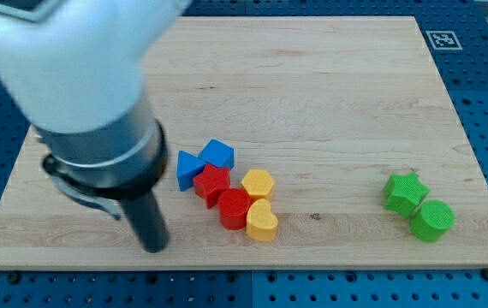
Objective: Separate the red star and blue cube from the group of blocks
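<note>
The red star (212, 183) lies in a tight group at the board's lower middle. The blue cube (218, 154) touches its upper side, and a blue triangular block (189, 168) touches its left. A red round block (235, 209) sits below the star to the right. A yellow hexagonal block (258, 184) and a yellow heart (262, 222) close the group's right side. My tip (154, 246) rests on the board left of and below the group, apart from the blocks.
A green star (405, 192) and a green cylinder (432, 220) touch each other at the lower right. The arm's white and grey body (81, 85) covers the board's upper left. A marker tag (442, 39) sits off the board's top right corner.
</note>
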Controlling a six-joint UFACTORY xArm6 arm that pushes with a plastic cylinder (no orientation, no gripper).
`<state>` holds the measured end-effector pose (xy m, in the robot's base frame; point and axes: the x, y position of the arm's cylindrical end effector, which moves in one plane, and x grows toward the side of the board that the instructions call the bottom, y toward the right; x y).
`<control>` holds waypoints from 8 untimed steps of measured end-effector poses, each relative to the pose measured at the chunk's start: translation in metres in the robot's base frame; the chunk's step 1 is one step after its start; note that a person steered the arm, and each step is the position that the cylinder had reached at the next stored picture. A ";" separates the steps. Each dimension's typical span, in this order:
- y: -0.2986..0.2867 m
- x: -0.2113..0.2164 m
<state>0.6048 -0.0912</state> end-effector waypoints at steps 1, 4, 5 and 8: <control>0.033 0.000; 0.058 -0.030; 0.060 -0.057; 0.038 -0.132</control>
<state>0.4730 -0.0531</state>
